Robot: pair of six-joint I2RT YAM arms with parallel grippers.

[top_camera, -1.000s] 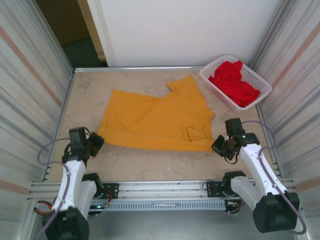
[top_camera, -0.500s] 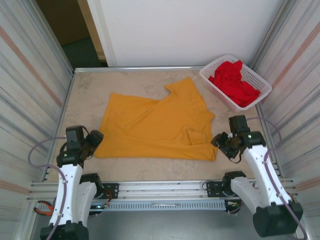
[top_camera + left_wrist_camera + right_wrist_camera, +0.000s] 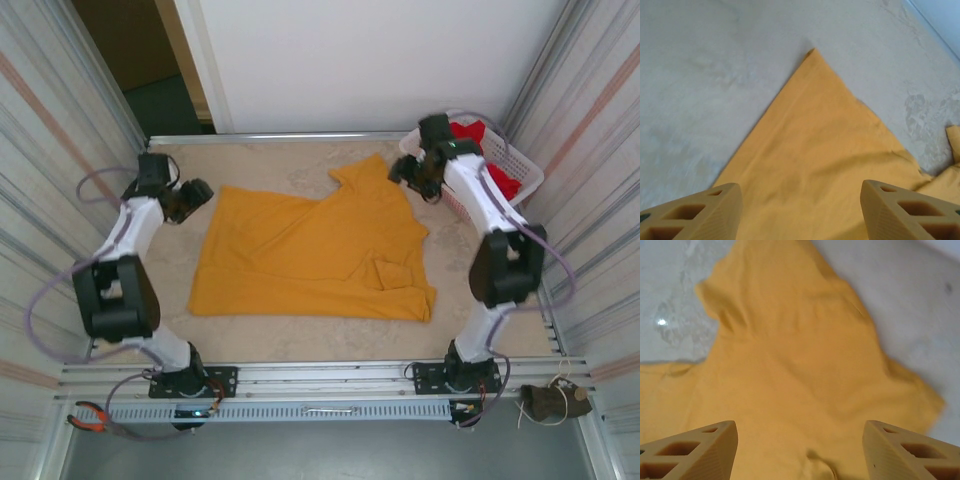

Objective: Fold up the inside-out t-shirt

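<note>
Inside-out t-shirt (image 3: 310,250) lies spread over the middle of the table (image 3: 300,340). It's plain mustard yellow and a bit wrinkled, with 1 sleeve (image 3: 368,172) poking toward the far edge and a small flap (image 3: 392,270) turned over near-right. White basket (image 3: 527,185) in the far-right corner has red clothes (image 3: 506,182) piled in it. Left gripper (image 3: 200,192) hovers by the shirt's far-left corner and right gripper (image 3: 400,172) by the sleeve, both spread wide, gripping nothing.

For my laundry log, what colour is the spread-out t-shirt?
Mustard yellow t-shirt; best in top external view.

Matt cloth t-shirt (image 3: 310,250); smooth mottled table (image 3: 270,160); plastic lattice basket (image 3: 527,184).
</note>
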